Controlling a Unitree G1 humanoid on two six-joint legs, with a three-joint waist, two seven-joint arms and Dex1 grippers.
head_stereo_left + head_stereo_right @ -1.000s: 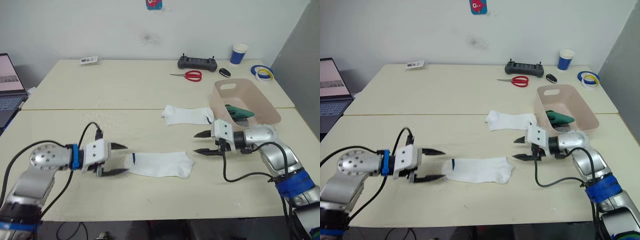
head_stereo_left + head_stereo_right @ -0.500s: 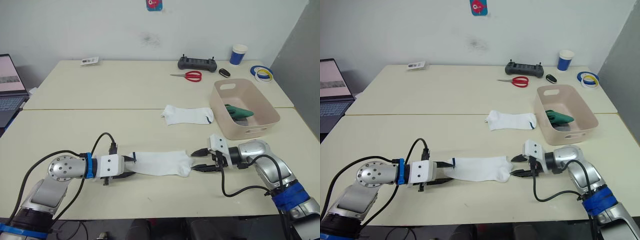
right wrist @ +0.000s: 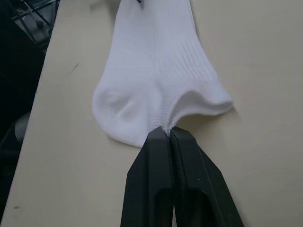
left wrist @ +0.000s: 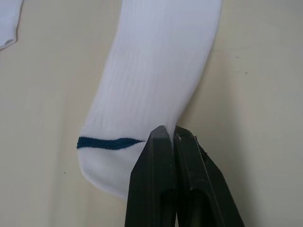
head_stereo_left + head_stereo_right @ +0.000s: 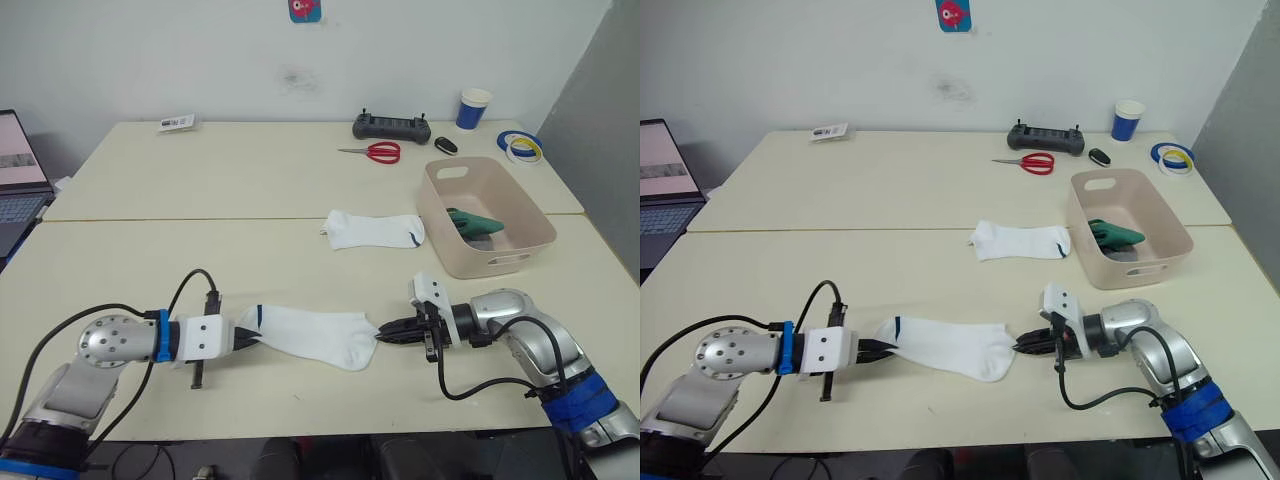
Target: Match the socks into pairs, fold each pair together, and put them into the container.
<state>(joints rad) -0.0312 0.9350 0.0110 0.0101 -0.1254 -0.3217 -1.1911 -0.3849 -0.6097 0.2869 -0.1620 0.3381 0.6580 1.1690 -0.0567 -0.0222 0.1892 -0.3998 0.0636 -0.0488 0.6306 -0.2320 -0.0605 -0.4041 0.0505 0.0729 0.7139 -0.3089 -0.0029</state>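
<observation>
White sock (image 5: 310,334) stretched low centre on desk (image 5: 250,180), left gripper (image 5: 240,338) jaws pinching its banded end, right gripper (image 5: 385,331) jaws pinching opposite end, second white sock (image 5: 375,229) mid-frame beside pink container (image 5: 520,210).

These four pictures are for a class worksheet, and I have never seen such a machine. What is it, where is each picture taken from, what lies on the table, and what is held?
It is a humanoid robot with two arms. Two pictures look down from its head; the other two come from a camera on each wrist.

The left end effector and the right end effector have each pinched one end of a white sock lying on the table. The wrist views show both shut on the cloth.

A second white sock lies farther back, beside a pink tub holding a dark green sock. At the back are red scissors, a black controller, a blue cup and tape rolls.
</observation>
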